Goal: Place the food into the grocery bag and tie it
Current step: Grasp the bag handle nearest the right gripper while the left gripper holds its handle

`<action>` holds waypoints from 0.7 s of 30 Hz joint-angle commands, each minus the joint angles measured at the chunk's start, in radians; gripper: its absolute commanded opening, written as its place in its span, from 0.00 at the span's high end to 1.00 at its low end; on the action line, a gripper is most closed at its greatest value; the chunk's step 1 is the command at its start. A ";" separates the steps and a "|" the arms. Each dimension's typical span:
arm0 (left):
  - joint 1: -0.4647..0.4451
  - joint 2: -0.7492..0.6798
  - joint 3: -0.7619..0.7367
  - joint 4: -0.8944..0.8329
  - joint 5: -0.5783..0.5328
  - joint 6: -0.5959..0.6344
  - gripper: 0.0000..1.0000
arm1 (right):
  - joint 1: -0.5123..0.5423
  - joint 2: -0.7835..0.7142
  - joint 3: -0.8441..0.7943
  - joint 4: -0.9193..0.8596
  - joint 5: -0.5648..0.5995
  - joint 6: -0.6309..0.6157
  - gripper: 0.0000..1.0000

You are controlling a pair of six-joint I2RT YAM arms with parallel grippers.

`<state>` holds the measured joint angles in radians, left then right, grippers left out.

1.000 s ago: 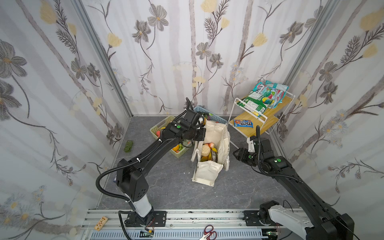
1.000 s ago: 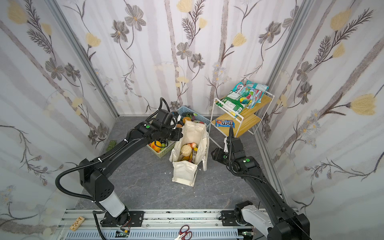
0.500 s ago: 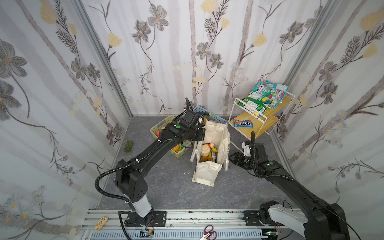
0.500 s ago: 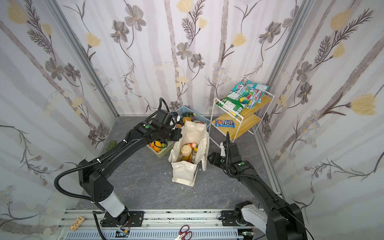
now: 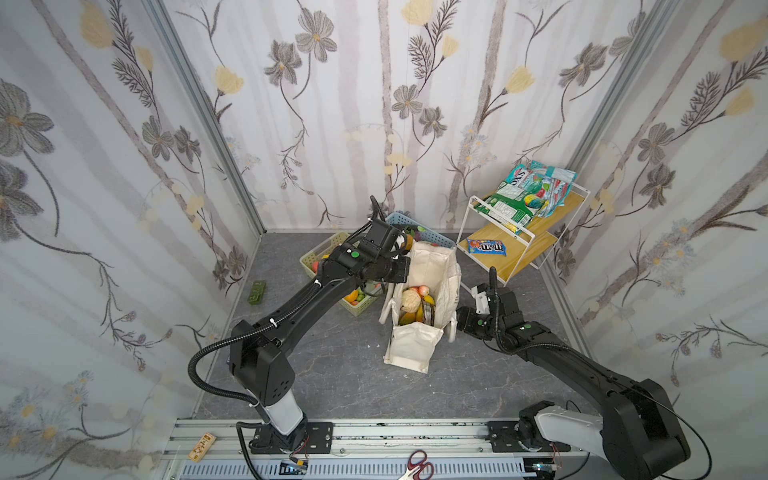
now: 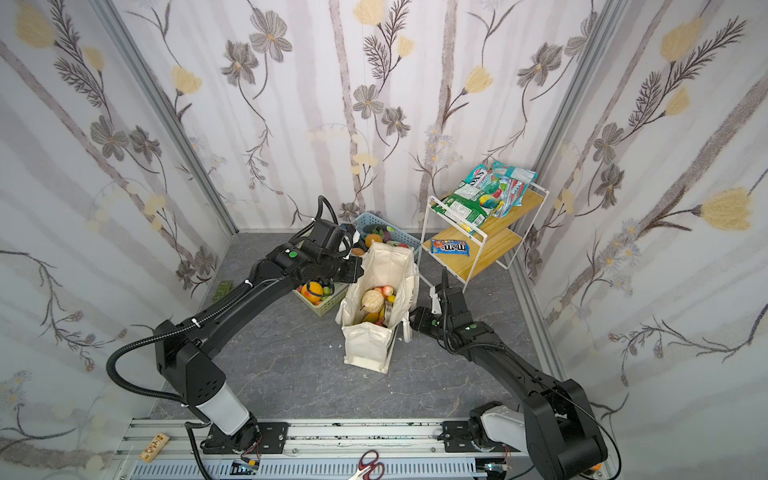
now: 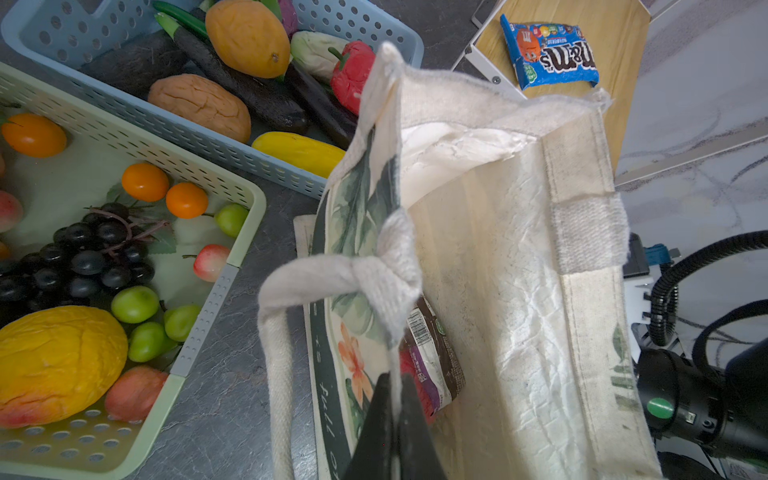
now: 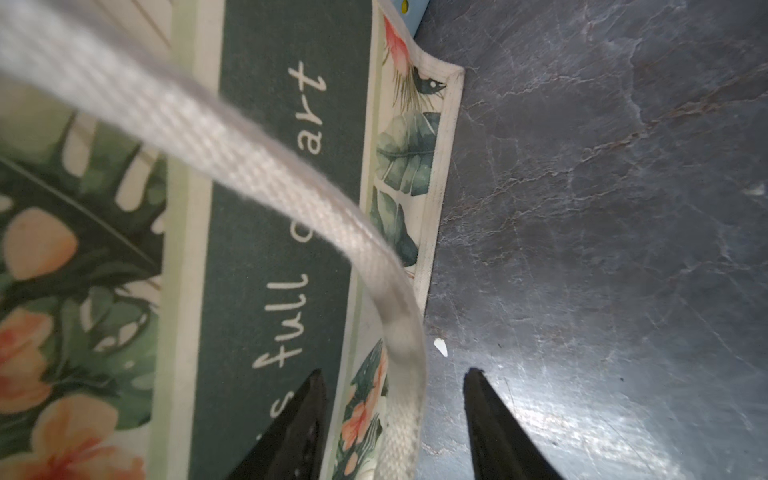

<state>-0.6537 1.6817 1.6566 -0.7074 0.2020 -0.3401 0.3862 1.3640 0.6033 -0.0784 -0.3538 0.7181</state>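
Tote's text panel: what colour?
Panel is dark green; right wrist view shows it best.

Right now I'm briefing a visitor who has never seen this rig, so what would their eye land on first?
The cream leaf-print grocery bag standing open mid-floor, toy food showing inside. The left tool is shut on its rim, while the right tool, jaws apart, straddles a white handle on the opposite side. Beside and behind the bag, a green basket and a blue basket hold colourful produce.

We see the grocery bag (image 7: 519,270) in coarse matt canvas, its handle (image 8: 232,153) woven; green basket (image 7: 124,129) smooth plastic; table (image 8: 582,208) perhaps polished stone.
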 commanded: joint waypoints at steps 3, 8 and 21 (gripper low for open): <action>0.000 -0.007 -0.002 0.017 -0.009 -0.004 1.00 | 0.017 0.028 -0.007 0.083 -0.004 0.024 0.52; 0.000 -0.005 -0.003 0.020 -0.009 -0.004 1.00 | 0.021 0.041 -0.018 0.097 -0.002 0.027 0.55; 0.000 0.001 0.004 0.020 -0.008 0.002 1.00 | 0.023 0.069 -0.026 0.121 -0.002 0.029 0.73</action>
<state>-0.6533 1.6833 1.6554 -0.7071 0.1951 -0.3401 0.4065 1.4261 0.5766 -0.0113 -0.3561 0.7364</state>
